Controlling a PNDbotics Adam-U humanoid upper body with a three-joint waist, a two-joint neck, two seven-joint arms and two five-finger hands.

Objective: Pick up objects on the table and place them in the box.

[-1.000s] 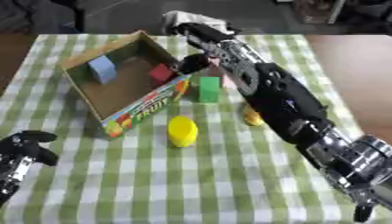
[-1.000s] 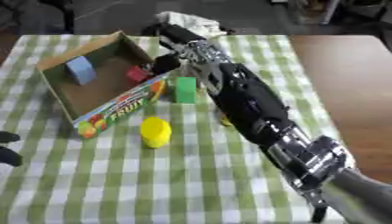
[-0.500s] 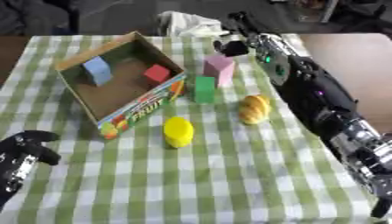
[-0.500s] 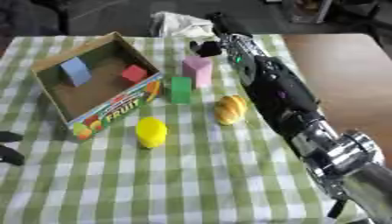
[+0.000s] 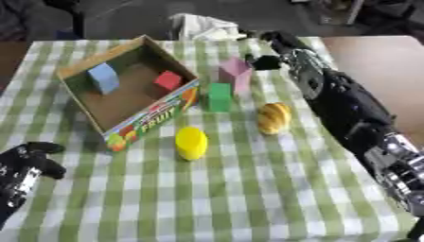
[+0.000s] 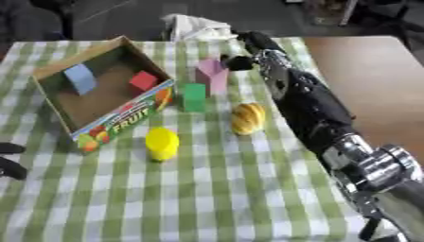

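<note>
An open cardboard fruit box [image 5: 149, 124] lies on the checked cloth at the left, with a blue block [image 5: 103, 78] and a red block [image 5: 168, 80] inside. To its right stand a pink block [image 5: 235, 73] and a green block [image 5: 219, 97]. An orange-brown bread-like thing [image 5: 274, 118] and a yellow cylinder [image 5: 191, 142] lie nearer me. My right hand [image 5: 280, 45] hovers at the back, just right of the pink block, open and holding nothing. My left hand [image 5: 25, 168] rests open at the lower left corner.
A crumpled white cloth [image 5: 203, 26] lies at the table's far edge behind the box. Bare brown tabletop [image 5: 377, 61] shows to the right of the checked cloth. My right forearm [image 5: 348, 104] stretches over the table's right side.
My right hand has drawn back from over the box's right side to the right, past the pink block. The blocks and the left hand have stayed in place.
</note>
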